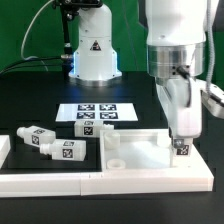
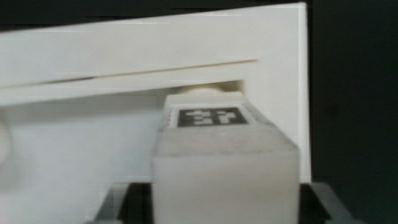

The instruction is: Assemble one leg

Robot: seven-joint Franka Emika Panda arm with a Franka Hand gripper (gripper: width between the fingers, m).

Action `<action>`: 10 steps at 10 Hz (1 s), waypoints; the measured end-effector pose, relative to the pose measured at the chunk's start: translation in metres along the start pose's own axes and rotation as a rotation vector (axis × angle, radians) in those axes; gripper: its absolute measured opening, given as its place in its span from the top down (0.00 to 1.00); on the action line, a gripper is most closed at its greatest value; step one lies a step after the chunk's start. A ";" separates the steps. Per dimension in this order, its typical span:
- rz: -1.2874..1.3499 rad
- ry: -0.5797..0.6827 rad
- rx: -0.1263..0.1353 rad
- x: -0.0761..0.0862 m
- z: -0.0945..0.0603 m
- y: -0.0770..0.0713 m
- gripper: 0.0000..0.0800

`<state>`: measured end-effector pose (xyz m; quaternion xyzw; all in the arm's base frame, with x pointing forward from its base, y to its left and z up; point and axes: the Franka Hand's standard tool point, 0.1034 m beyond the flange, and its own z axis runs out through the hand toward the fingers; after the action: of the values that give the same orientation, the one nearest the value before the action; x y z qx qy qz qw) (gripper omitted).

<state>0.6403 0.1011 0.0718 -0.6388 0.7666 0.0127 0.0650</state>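
Observation:
My gripper [image 1: 183, 138] is shut on a stubby white leg [image 1: 183, 150] with a black-and-white tag. It holds the leg upright over the corner of the large flat white panel [image 1: 140, 152] nearest the exterior view's right. In the wrist view the leg [image 2: 222, 150] fills the middle, tag [image 2: 208, 116] facing the camera. Its far end is at a corner of the panel [image 2: 143, 60]. The dark fingers [image 2: 143, 205] press on both sides of the leg. Whether the leg touches the panel cannot be told.
Three more tagged legs lie loose at the exterior view's left [image 1: 42, 140], [image 1: 70, 150] and middle [image 1: 88, 126]. The marker board [image 1: 97, 112] lies behind the panel. A long white rail [image 1: 60, 183] runs along the front. The robot base [image 1: 95, 55] stands at the back.

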 end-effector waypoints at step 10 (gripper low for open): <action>-0.099 -0.044 0.053 -0.009 -0.048 -0.017 0.20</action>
<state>0.6542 0.1017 0.1214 -0.6735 0.7325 0.0034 0.0993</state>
